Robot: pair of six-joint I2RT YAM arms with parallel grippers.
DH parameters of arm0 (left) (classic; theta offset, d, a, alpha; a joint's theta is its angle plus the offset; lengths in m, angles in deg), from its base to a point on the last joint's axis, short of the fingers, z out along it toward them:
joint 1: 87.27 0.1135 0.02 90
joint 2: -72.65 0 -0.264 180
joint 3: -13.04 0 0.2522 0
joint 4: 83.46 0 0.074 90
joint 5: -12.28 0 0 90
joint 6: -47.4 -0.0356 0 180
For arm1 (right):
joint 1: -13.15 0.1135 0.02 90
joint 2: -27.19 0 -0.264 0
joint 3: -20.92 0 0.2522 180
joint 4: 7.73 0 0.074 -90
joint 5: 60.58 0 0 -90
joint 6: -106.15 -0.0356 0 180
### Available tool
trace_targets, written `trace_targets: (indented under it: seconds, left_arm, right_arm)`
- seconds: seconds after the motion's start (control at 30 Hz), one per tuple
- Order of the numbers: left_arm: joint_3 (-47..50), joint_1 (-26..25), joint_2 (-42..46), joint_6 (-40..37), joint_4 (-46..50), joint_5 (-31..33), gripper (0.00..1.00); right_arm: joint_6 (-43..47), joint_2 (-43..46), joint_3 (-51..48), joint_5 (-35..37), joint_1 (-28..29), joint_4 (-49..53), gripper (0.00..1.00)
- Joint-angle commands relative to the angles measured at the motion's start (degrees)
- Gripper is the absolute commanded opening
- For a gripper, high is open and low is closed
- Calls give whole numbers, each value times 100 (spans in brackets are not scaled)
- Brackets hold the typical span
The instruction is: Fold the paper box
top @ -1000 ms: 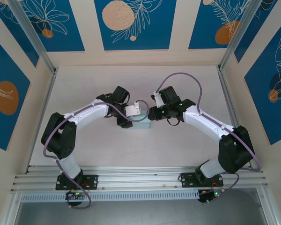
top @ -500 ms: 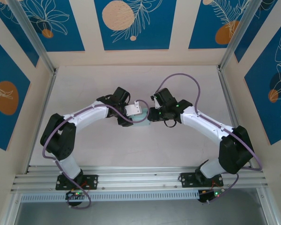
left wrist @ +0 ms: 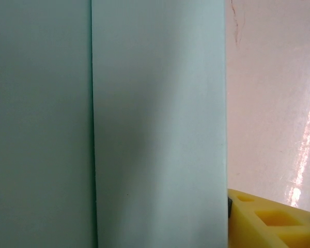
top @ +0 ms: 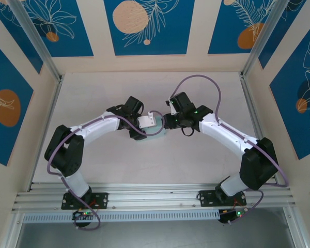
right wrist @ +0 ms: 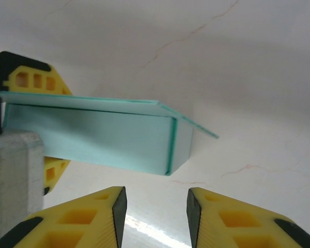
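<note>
Clamping box (right wrist: 108, 137) over table (right wrist: 248, 51): L gripper (right wrist: 44, 126)

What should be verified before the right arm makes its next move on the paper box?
1. Left gripper holds the paper box: ok. Its yellow fingers clamp one end from the front and back.
2. Right gripper ready to grasp: ok. Its fingers are apart with nothing between them.
3. Right gripper faces the box's free end: ok. That corner sits just beyond the gap between its fingers.
4. Free end closed: not ok. The top panel juts past the end wall, untucked.
5. Long seam flush: cannot tell. The left wrist camera is too close.
6. Box resting on the table: cannot tell.
</note>
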Motion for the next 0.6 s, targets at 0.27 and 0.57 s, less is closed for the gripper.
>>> trace_targets:
  seconds: [0.27,0.57]
  left_arm:
    - [-30,-12,-35,-413,105,-159,62]
    - [-60,9,-41,-581,96,-289,62]
  right_arm:
    - [2126,-345,487,-992,-459,-40,54]
    - [2783,-934,1034,-1068,-681,267,54]
